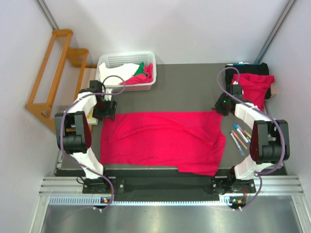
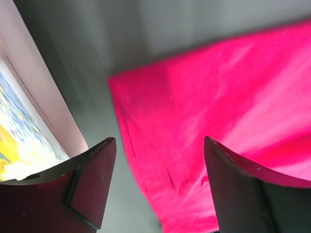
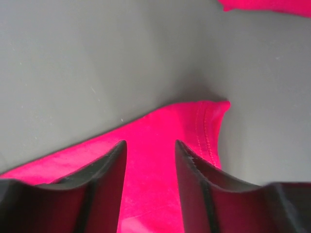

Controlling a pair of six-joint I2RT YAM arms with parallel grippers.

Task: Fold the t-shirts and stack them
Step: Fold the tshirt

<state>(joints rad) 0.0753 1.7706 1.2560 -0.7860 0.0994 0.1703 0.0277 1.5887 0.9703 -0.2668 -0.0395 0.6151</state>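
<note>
One crimson t-shirt [image 1: 163,141] lies spread flat across the dark table, its front right part hanging over the near edge. A second red t-shirt [image 1: 255,87] lies crumpled at the back right. My left gripper [image 1: 106,109] hovers at the spread shirt's back left corner. In the left wrist view the left gripper [image 2: 159,141] stands wide open above that corner of the t-shirt [image 2: 218,97]. My right gripper [image 1: 221,106] is at the back right corner. In the right wrist view the right gripper [image 3: 150,142] has a narrower gap, its fingers straddling the hemmed corner of the t-shirt [image 3: 204,126], which lies flat between them.
A white basket [image 1: 127,59] at the back left holds white, green and red cloth. Several markers [image 1: 239,138] lie to the right of the spread shirt. A wooden rack [image 1: 53,73] stands off the table's left side. Bare table [image 1: 189,92] shows between basket and crumpled shirt.
</note>
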